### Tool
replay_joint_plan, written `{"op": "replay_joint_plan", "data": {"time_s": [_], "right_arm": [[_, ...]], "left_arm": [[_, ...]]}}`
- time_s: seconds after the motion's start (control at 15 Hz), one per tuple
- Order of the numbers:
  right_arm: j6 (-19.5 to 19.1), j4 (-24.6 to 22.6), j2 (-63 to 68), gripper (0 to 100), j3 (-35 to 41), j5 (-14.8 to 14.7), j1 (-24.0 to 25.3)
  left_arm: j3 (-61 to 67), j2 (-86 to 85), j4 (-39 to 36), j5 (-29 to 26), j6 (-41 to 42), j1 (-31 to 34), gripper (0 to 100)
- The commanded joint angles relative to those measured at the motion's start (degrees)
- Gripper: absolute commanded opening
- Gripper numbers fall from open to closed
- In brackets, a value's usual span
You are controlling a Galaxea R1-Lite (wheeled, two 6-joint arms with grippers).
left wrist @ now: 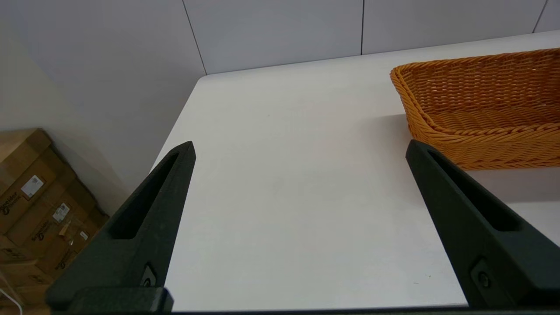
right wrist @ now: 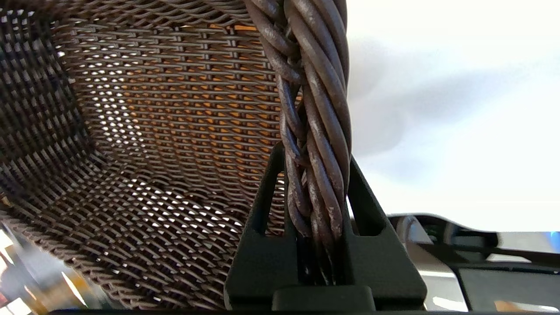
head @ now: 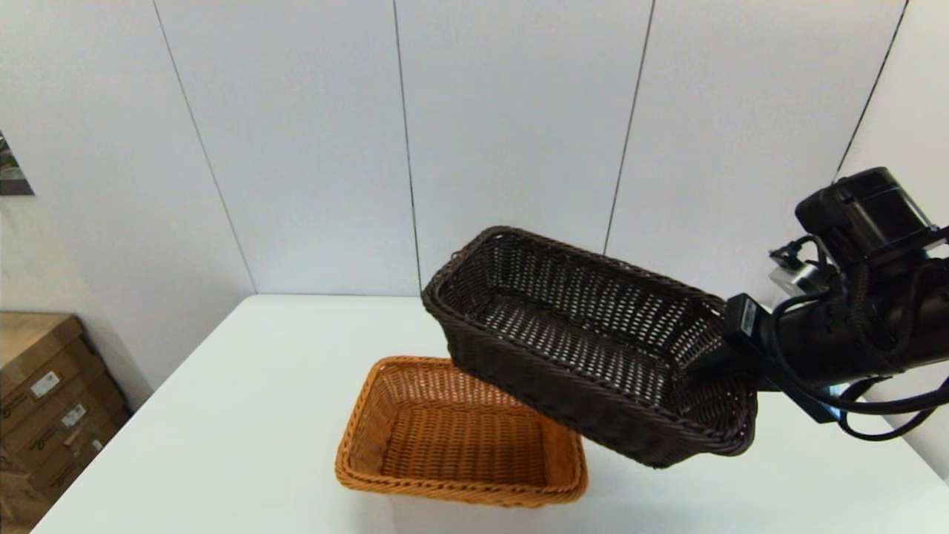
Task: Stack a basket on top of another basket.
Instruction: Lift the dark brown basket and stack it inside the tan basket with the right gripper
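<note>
The dark brown basket hangs tilted in the air, its left end raised, over the right part of the orange-tan basket, which rests on the white table. My right gripper is shut on the dark basket's braided rim at its right end; the two fingers pinch the rim from both sides. Orange shows through the dark weave. My left gripper stands open over bare table, to the left of the orange-tan basket, with nothing between its fingers.
Cardboard boxes stand on the floor beyond the table's left edge. A panelled white wall runs behind the table's far edge.
</note>
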Motion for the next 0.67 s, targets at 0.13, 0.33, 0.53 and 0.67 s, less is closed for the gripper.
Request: {"op": "replay_joint_plan", "data": {"time_s": [0.13,0.33,0.53,0.67], "right_arm": [[0.12,0.26,1.06,0,-0.64,0.24,8.83],[0.03,-0.18,3.61,0,-0.9,0.24,12.61],[-0.59,-0.35,7.04,0,-2.13,0.33,14.19],[-1.99,-0.26,9.94,0,-4.5,0.42,14.46]], "left_arm": [[-0.06,-0.01,0.01,-0.03,0.05,0.05,100],[0.03,-0.01,0.01,-0.03,0.05,-0.04,100],[0.03,-0.01,0.01,-0.03,0.05,-0.04,100],[0.03,-0.01,0.01,-0.03,0.05,-0.04,100]]}}
